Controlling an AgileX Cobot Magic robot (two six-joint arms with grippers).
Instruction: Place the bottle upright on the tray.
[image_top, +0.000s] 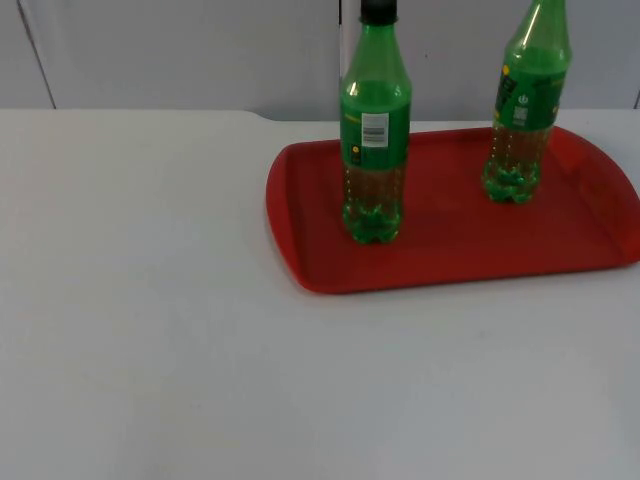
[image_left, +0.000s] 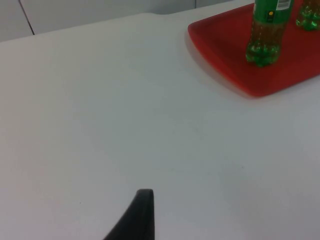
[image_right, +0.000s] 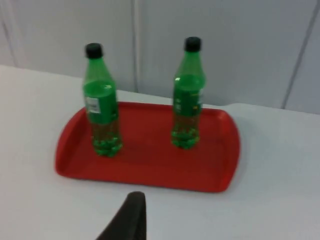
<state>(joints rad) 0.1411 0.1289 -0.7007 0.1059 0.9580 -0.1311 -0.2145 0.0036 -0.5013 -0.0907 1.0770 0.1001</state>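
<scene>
Red plastic forms the tray (image_top: 310, 262), which lies on the white bench (image_top: 140, 300) at the far right, close to the grey wall (image_top: 180, 50). Two green bottles stand upright on it, well apart. The left bottle (image_top: 375, 140) stands near the tray's left end, with a black cap and a label facing the top camera. The right bottle (image_top: 525, 110) stands further right and slightly farther back. Both rest on their bases on the tray floor, inside the raised rim, so the rim would check any slide. Judged from this layout, the placing step is complete and no bottle lies on the bench.

The left gripper (image_left: 142, 215) hangs over bare bench, well to the left of the tray and near side of it; the arm appears to wait. The right gripper (image_right: 131, 217) sits on the near side of the tray, facing both bottles and apart from them. One fingertip of each shows, so the state of the jaws cannot be told for either; neither grips a bottle.

In the top view the right bottle's cap is cut off by the frame edge, as is the tray's right end. The label text is too small to read.
</scene>
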